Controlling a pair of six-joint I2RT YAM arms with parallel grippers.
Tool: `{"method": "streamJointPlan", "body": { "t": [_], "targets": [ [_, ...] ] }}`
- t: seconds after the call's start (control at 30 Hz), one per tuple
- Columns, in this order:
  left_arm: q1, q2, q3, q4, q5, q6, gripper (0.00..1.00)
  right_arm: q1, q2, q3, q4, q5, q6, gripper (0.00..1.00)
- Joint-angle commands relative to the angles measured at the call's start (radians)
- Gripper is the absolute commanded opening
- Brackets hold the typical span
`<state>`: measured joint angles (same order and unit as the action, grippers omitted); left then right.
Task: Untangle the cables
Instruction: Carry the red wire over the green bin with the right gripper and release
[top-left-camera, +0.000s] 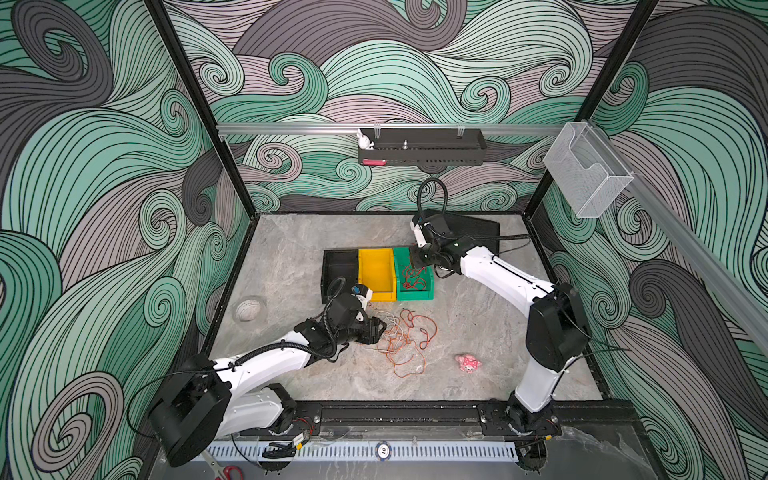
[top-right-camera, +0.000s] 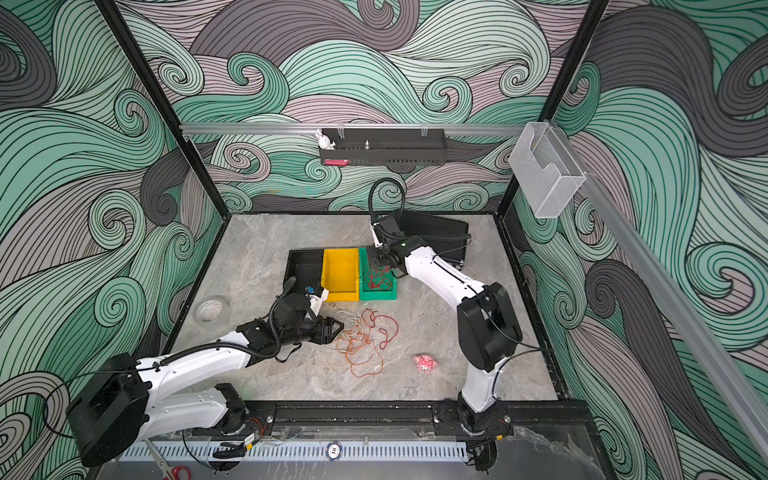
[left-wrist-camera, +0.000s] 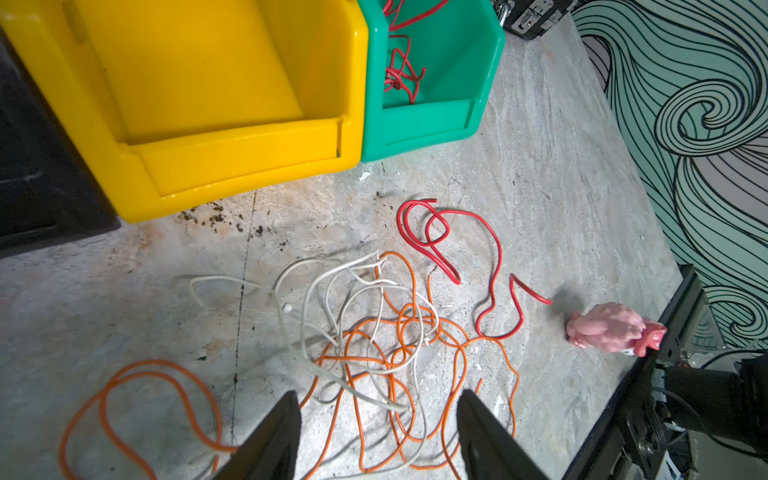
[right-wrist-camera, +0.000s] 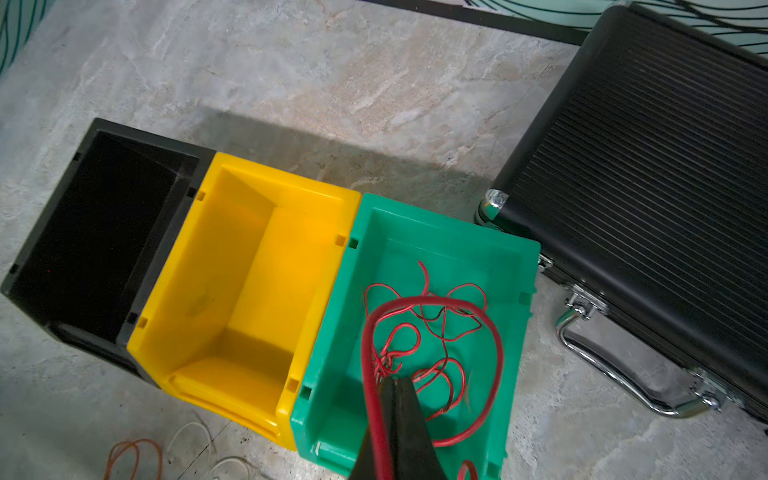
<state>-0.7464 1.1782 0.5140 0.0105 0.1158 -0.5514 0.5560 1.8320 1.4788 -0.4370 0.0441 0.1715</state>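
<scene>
Many cables (left-wrist-camera: 399, 328), aimlessly looped — left hand (left-wrist-camera: 378, 395) agape, right hand (right-wrist-camera: 395, 386) tight on red cable (right-wrist-camera: 436, 299)

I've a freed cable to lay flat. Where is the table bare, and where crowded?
Bare: behind the black bin and yellow bin to the back wall; between tape roll and black bin; between cable tangle and front rail. Crowded: before the yellow bin, where the left gripper faces the tangle.

The left gripper (left-wrist-camera: 378, 395), jaws spread wide, hangs over tangled orange and white cables (left-wrist-camera: 415, 328) — a red cable (left-wrist-camera: 496, 257) lies beside them, a pink plush toy (left-wrist-camera: 606, 330) near the tabletop (left-wrist-camera: 540, 166) edge.
</scene>
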Motion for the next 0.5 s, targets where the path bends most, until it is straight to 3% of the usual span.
{"method": "streamJointPlan", "body": {
  "t": [0.0,0.23,0.47],
  "targets": [
    [0.005,-0.019,0.012,-0.021,-0.013,-0.001,0.62,-0.001,0.055,0.032,-0.018,-0.02,0.002,0.01],
    [0.004,-0.022,0.009,-0.03,-0.013,0.009,0.62,-0.019,0.146,0.038,-0.022,-0.088,0.043,0.02],
    [0.004,-0.031,0.012,-0.032,-0.013,0.008,0.62,-0.021,0.183,0.055,-0.079,-0.099,0.058,0.12]
  ]
}}
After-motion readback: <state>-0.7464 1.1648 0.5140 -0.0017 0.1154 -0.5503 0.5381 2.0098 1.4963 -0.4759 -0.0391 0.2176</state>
